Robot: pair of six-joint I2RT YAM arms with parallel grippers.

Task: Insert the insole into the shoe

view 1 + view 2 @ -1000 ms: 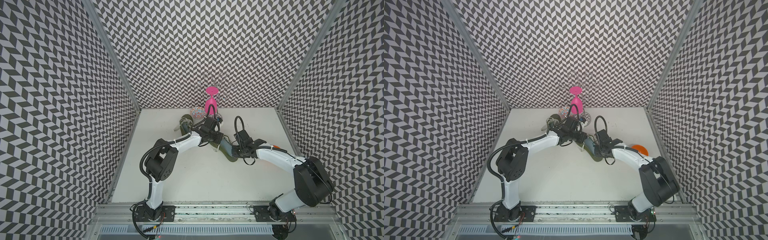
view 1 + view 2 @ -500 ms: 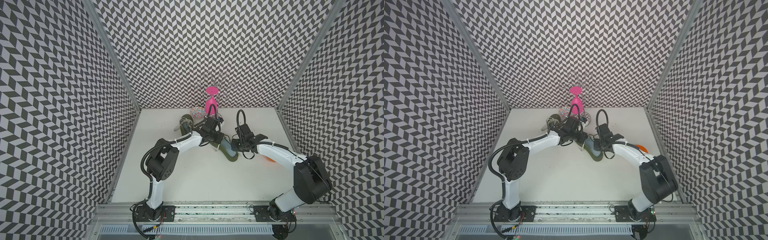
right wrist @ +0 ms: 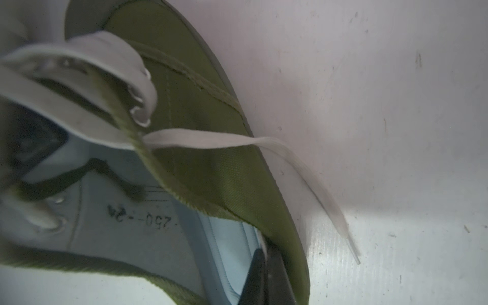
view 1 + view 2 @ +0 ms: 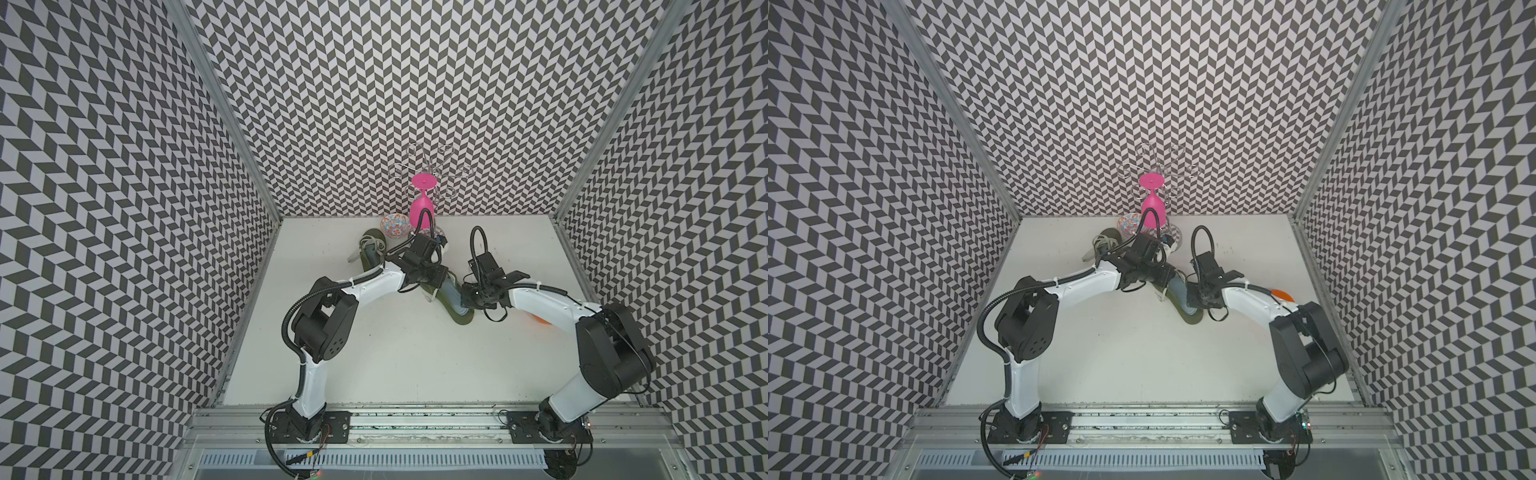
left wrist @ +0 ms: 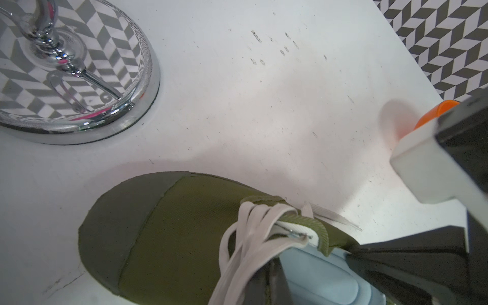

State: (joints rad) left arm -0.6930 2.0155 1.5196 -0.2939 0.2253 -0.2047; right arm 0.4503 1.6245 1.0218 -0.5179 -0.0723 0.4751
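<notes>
insole likely soft, light, bendy | take hold at heel edge inside shoe | left jaws, right jaws closed

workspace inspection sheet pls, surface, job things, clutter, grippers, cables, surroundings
surface: white tabletop, faint scuffs
job's things: olive-green canvas shoe, white laces; pale blue insole inside its opening
clutter: second olive shoe, patterned bowl, pink goblet upside down on chrome wire rack, orange object
grippers: left gripper, right gripper both shut at shoe's opening
cables: black wrist cable loop, no snag seen
surroundings: chevron-patterned walls, aluminium rail
</notes>
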